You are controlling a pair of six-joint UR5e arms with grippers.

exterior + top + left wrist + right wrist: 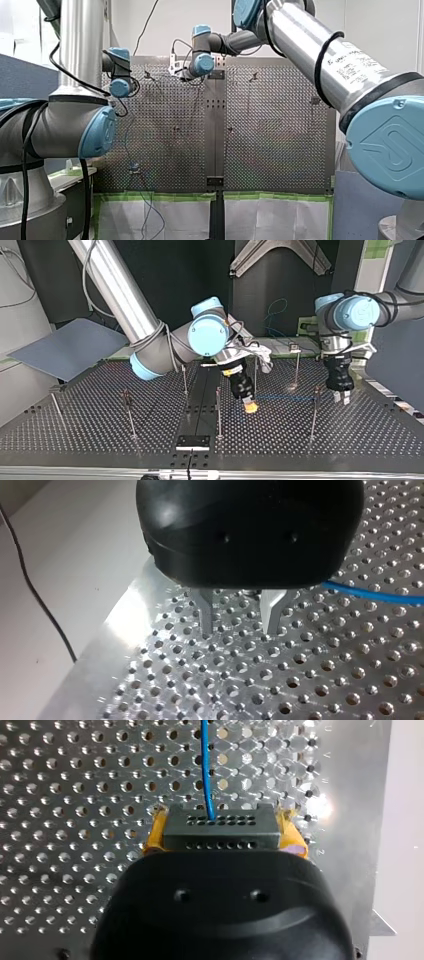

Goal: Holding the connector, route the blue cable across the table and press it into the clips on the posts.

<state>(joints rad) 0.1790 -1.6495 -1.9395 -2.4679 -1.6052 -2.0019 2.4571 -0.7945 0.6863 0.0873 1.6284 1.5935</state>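
In the front view my right arm (320, 55) reaches to the far middle of the table (270, 150) and my left arm (80, 50) to its far left; neither set of fingers is readable there. In the top view my right gripper (250, 406) hangs low just right of a post (218, 410), and the blue cable (282, 398) runs level from it toward my left gripper (341, 396), passing a second post (314, 407); whether it sits in a clip I cannot tell. In the left wrist view the metal fingers (206, 616) stand apart, empty, with the cable running beside them. In the right wrist view yellow pads (295, 842) clamp the connector (220, 827), a dark block, with the cable leaving its front. The cable looks thin, light and limp, so it will likely sag unless kept taut. The rigid connector is the sound place to hold.
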